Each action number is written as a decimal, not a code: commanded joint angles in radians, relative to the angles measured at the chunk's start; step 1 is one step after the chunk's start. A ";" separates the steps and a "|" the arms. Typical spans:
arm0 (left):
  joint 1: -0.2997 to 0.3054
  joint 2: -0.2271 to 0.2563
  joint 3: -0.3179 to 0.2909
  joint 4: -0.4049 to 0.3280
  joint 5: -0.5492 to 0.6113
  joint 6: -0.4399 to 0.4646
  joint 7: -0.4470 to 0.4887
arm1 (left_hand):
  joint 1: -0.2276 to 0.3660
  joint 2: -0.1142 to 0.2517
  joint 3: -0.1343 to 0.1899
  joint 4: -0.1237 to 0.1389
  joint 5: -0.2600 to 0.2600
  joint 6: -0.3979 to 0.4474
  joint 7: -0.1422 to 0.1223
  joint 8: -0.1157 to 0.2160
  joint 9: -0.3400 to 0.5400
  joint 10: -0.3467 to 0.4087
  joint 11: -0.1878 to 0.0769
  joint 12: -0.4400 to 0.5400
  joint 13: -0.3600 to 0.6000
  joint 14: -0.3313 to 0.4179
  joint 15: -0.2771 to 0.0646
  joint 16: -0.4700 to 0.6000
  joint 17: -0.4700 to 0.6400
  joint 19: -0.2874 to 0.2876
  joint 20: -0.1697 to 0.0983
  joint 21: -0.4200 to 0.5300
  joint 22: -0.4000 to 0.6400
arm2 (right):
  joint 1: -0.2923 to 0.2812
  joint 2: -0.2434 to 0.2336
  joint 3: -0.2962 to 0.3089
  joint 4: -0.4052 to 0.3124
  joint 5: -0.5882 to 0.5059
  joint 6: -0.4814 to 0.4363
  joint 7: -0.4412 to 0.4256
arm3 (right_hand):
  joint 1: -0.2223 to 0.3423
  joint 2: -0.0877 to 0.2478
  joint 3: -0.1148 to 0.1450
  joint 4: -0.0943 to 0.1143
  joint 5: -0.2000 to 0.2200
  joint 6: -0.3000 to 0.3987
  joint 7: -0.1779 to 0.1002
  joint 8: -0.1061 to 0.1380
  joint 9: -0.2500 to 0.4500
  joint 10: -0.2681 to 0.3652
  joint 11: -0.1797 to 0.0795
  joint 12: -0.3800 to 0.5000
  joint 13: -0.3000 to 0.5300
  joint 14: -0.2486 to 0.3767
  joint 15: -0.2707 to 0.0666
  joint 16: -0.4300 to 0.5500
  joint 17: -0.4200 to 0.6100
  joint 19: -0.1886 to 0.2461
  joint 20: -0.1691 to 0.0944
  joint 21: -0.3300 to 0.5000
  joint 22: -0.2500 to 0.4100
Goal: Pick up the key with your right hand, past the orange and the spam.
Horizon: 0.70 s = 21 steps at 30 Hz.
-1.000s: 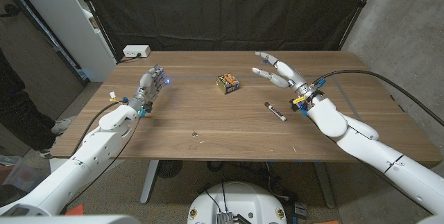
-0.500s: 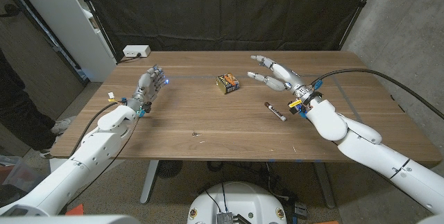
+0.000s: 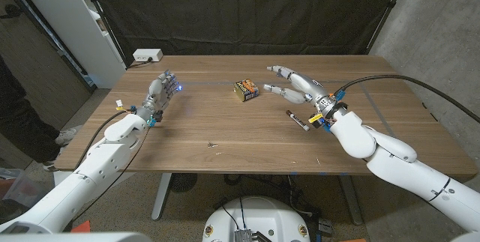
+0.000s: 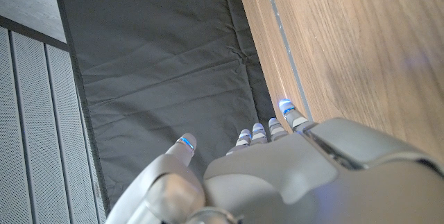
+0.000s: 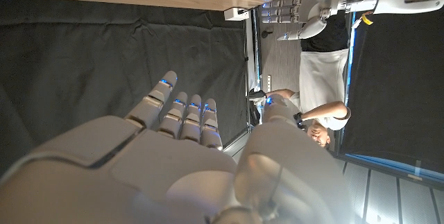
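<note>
Head view, near edge first. A small dark speck (image 3: 213, 144) lies on the wooden surface (image 3: 247, 133) at about 6 o'clock from centre; it is too small to tell what it is.

The right hand (image 3: 298, 86) hovers at about 2 o'clock from the surface centre, its fingers (image 3: 276, 70) spread apart and extended toward 10 o'clock, holding nothing. Just beside its wrist, toward 6 o'clock, a slim dark stick-like object with a light tip (image 3: 298, 120) lies on the wood, apart from the hand. No key can be made out with confidence in the frames.

The left hand (image 3: 160, 94) stands on its edge at about 9 o'clock, palm upright, fingers loosely apart and empty, blue lights at the tips.

A small yellow-and-dark box (image 3: 247, 90) sits at about 12 o'clock from centre, near the right fingertips but not touching.

At the far left corner, a white power strip (image 3: 147, 55) rests on the surface edge. Black curtain (image 3: 247, 10) behind.
</note>
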<state>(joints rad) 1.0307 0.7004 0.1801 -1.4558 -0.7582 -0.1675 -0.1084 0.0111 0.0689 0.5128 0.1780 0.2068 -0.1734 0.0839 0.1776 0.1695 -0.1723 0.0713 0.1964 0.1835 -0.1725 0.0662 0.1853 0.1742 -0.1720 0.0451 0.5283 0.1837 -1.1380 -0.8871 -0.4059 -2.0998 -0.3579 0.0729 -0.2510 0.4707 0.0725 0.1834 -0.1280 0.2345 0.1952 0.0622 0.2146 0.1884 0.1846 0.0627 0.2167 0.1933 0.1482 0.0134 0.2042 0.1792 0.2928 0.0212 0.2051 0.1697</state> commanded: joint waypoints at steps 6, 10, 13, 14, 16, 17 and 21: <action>0.014 0.006 -0.008 -0.008 -0.004 -0.004 0.001 | -0.002 0.087 -0.004 0.000 0.003 -0.091 -0.002 0.006 0.004 -0.115 0.002 0.007 0.004 -0.131 0.008 0.004 0.006 -0.109 0.006 -0.002 0.006 | -0.030 -0.036 -0.024 -0.074 -0.061 -0.010 0.012 | 0.007 0.009 0.008 -0.002 -0.006 0.017 -0.014 0.003 0.006 0.020 -0.001 0.003 0.007 0.053 -0.016 0.024 0.015 0.029 0.003 0.014 0.008; 0.010 0.004 -0.006 -0.004 -0.003 -0.004 -0.001 | -0.002 0.087 -0.005 0.001 0.003 -0.089 -0.004 0.006 0.004 -0.115 0.001 0.007 0.004 -0.130 0.008 0.004 0.006 -0.109 0.006 -0.002 0.006 | -0.028 -0.037 -0.031 -0.093 -0.084 -0.029 0.028 | 0.006 0.008 0.008 -0.001 -0.007 0.015 -0.015 0.001 0.006 0.015 -0.001 0.001 0.008 0.048 -0.015 0.021 0.016 0.028 0.012 0.013 0.008; 0.006 0.001 -0.003 0.002 -0.003 -0.005 -0.004 | -0.003 0.087 -0.005 0.001 0.003 -0.088 -0.005 0.007 0.005 -0.114 0.001 0.007 0.004 -0.130 0.008 0.004 0.006 -0.109 0.006 -0.003 0.006 | -0.029 -0.033 -0.037 -0.102 -0.105 -0.043 0.029 | 0.005 0.010 0.009 -0.001 -0.008 0.016 -0.018 0.001 0.006 0.017 -0.001 0.000 0.009 0.060 -0.017 0.026 0.019 0.032 0.020 0.014 0.008; 0.004 0.001 -0.003 0.003 -0.002 -0.004 -0.004 | -0.003 0.087 -0.005 0.001 0.003 -0.088 -0.006 0.007 0.005 -0.114 0.001 0.007 0.004 -0.131 0.008 0.004 0.006 -0.109 0.006 -0.003 0.006 | -0.029 -0.033 -0.040 -0.106 -0.116 -0.049 0.030 | 0.002 0.011 0.009 0.001 -0.009 0.021 -0.018 0.002 0.007 0.024 -0.001 0.003 0.010 0.068 -0.019 0.029 0.021 0.036 0.021 0.015 0.009; 0.002 -0.001 -0.001 0.007 -0.003 -0.004 -0.006 | -0.003 0.087 -0.005 0.001 0.003 -0.086 -0.008 0.007 0.005 -0.114 0.001 0.007 0.004 -0.130 0.008 0.004 0.006 -0.109 0.006 -0.003 0.006 | -0.029 -0.032 -0.042 -0.107 -0.123 -0.050 0.030 | -0.006 0.014 0.008 0.005 -0.011 0.033 -0.020 0.006 0.007 0.037 0.002 0.008 0.012 0.089 -0.030 0.039 0.028 0.045 0.022 0.017 0.010; 0.001 -0.002 -0.001 0.008 -0.003 -0.004 -0.006 | -0.003 0.087 -0.006 0.001 0.003 -0.086 -0.007 0.007 0.005 -0.114 0.000 0.007 0.004 -0.131 0.008 0.004 0.006 -0.108 0.006 -0.003 0.006 | -0.027 -0.033 -0.043 -0.106 -0.122 -0.047 0.033 | -0.009 0.015 0.008 0.007 -0.011 0.038 -0.020 0.007 0.008 0.045 0.002 0.011 0.014 0.094 -0.032 0.042 0.031 0.049 0.023 0.018 0.010; -0.002 -0.003 0.001 0.012 -0.001 -0.004 -0.007 | -0.003 0.087 -0.006 0.001 0.003 -0.085 -0.007 0.007 0.005 -0.115 0.001 0.007 0.004 -0.130 0.008 0.004 0.006 -0.109 0.007 -0.004 0.006 | -0.026 -0.028 -0.047 -0.106 -0.128 -0.048 0.034 | -0.016 0.017 0.007 0.011 -0.012 0.047 -0.022 0.008 0.009 0.054 0.008 0.016 0.018 0.108 -0.032 0.050 0.039 0.057 0.021 0.019 0.011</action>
<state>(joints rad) 1.0370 0.7026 0.1750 -1.4553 -0.7609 -0.1713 -0.1100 0.0111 0.0689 0.5128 0.1780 0.2068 -0.1734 0.0838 0.1816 0.1695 -0.1723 0.0712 0.2003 0.1835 -0.1725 0.0662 0.1853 0.1794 -0.1720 0.0451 0.5283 0.1887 -1.1651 -0.9192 -0.4364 -2.1885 -0.4511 0.0378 -0.2268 0.4636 0.0901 0.1879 -0.1238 0.2277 0.2288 0.0430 0.2184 0.1933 0.2235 0.0697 0.2245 0.2073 0.2415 -0.0164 0.2444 0.2114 0.3384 0.0427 0.2186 0.1747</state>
